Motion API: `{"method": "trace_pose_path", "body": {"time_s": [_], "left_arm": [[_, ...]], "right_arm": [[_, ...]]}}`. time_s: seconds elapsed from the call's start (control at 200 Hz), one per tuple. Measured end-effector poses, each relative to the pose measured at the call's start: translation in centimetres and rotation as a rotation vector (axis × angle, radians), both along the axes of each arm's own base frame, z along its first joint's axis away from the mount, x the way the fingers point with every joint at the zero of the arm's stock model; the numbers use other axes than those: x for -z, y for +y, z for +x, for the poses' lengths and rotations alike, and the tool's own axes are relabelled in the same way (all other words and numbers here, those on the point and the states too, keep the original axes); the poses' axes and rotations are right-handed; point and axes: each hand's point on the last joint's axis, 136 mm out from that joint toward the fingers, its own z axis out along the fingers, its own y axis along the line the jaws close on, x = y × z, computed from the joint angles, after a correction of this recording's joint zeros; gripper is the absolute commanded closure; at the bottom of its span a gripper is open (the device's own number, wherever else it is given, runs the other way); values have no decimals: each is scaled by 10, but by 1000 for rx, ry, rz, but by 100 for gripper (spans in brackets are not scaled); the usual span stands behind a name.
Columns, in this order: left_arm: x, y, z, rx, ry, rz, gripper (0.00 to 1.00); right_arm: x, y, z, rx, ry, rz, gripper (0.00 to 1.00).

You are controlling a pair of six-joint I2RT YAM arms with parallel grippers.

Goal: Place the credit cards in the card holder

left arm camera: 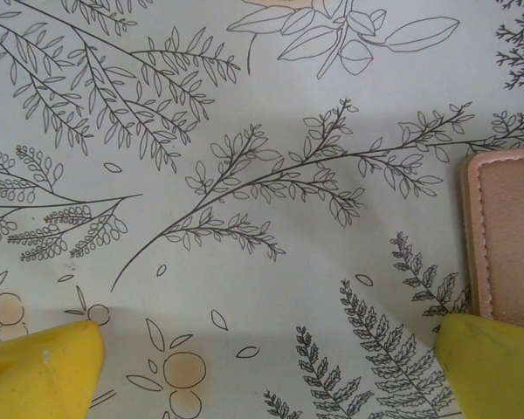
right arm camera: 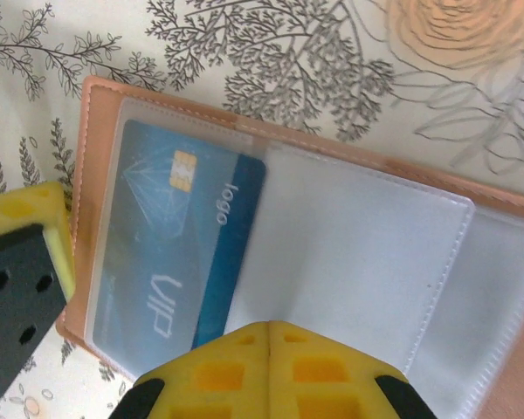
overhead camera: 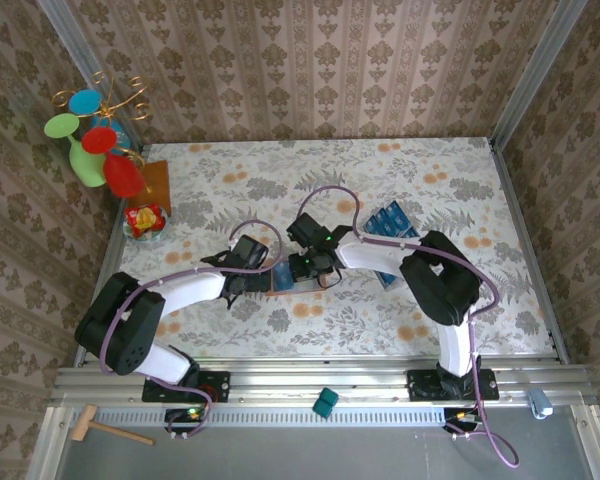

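The card holder (right arm camera: 349,218) lies open on the floral tablecloth, its clear sleeves facing up. A blue credit card (right arm camera: 170,244) marked "VIP" sits inside the left sleeve. My right gripper (right arm camera: 271,330) is shut, its tips pinching the middle sleeve. From above, the right gripper (overhead camera: 305,267) is over the card holder (overhead camera: 280,285). My left gripper (left arm camera: 266,371) is open just left of the holder's pink edge (left arm camera: 506,236), over bare cloth. The left gripper (overhead camera: 252,268) sits close by. More credit cards (overhead camera: 390,220) stand in a clear tray.
An amber-orange square (overhead camera: 153,182) and a colourful ornament (overhead camera: 95,140) stand at the back left, with a small red-and-yellow object (overhead camera: 143,219) in front of them. Patterned walls close in three sides. A teal block (overhead camera: 325,402) and a wooden mallet (overhead camera: 105,428) lie by the near rail.
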Motion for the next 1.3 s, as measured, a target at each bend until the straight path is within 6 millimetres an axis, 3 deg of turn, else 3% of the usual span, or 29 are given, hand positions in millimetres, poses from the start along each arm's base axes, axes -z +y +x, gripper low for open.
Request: {"method": "trace_pose_path", "body": {"time_s": [0.125, 0.3, 0.85, 1.17, 1.3], "left_arm": [[0, 0, 0, 0, 0, 0, 0], [-1, 0, 0, 0, -1, -1, 0], [-1, 1, 0, -2, 0, 0, 0], [-1, 1, 0, -2, 0, 0, 0], [-1, 1, 0, -2, 0, 0, 0]], "right_arm": [[-2, -8, 0, 13, -4, -2, 96], [17, -24, -9, 26, 32, -37, 97], [17, -39, -21, 45, 22, -23, 97], [12, -44, -27, 59, 29, -21, 97], [-2, -41, -23, 55, 16, -11, 97]]}}
